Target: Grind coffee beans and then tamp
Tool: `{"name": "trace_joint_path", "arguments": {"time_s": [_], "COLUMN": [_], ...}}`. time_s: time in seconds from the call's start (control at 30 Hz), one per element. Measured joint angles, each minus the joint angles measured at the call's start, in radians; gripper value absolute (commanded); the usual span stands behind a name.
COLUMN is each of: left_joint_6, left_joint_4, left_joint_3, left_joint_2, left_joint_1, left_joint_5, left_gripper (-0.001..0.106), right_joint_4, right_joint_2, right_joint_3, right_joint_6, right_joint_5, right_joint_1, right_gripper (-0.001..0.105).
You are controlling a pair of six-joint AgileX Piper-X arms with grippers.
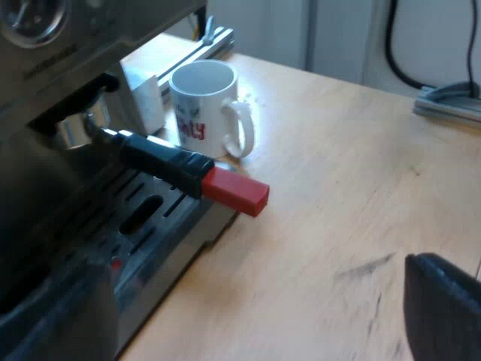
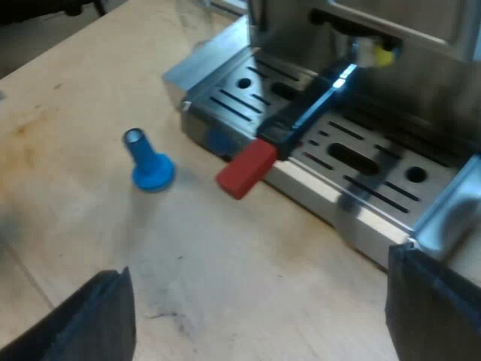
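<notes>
The espresso machine point(image 1: 52, 113) has the metal holder point(image 1: 79, 128) locked into its front. The holder's dark handle ends in red point(image 1: 234, 192) and sticks out over the drip tray point(image 1: 150, 218). My left gripper point(image 1: 248, 331) is open and empty, low over the wooden table near the tray's corner, short of the red end. A white mug point(image 1: 207, 105) with red lettering stands upright beyond the handle. My right gripper point(image 2: 259, 331) is open and empty above the table, facing the red end point(image 2: 246, 169) and drip tray point(image 2: 338, 150). The blue tamper point(image 2: 149, 162) stands on the table near the tray's corner.
A white box point(image 1: 143, 94) stands between the mug and the machine. A metal rail point(image 1: 218, 37) runs behind them, and a grey metal piece point(image 1: 451, 101) lies at the table's far edge. Bare wooden tabletop point(image 1: 338, 188) stretches away from the machine.
</notes>
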Motion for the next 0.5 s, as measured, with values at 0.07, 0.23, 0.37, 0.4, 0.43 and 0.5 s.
{"name": "trace_joint_path", "arguments": {"time_s": [0.07,0.23,0.37,0.4,0.43,0.5], "left_joint_6": [0.000,0.000,0.000,0.000,0.000,0.000], "left_joint_4": [-0.054,-0.101,-0.113,-0.118,-0.141,-0.189], "left_joint_3": [0.026,0.086,0.096,0.099,0.111,0.160], "left_joint_2": [0.017,0.032,0.032,0.032,0.032,0.032], "left_joint_1": [0.000,0.000,0.000,0.000,0.000,0.000], "left_joint_5": [0.030,0.045,0.053,0.055,0.056,0.069], "left_gripper": [0.078,0.078,0.078,0.078,0.078,0.078], "right_joint_4": [-0.011,-0.020,-0.020,-0.020,-0.020,-0.020], "right_joint_2": [0.012,0.040,0.046,0.049,0.051,0.060], "right_joint_3": [0.000,0.000,0.000,0.000,0.000,0.000], "right_joint_6": [0.000,0.000,0.005,0.010,0.013,0.044], "right_joint_5": [0.006,0.097,0.136,0.155,0.164,0.220], "right_joint_1": [0.029,0.142,0.204,0.224,0.235,0.292], "right_gripper": [0.070,0.070,0.070,0.070,0.070,0.070]}}
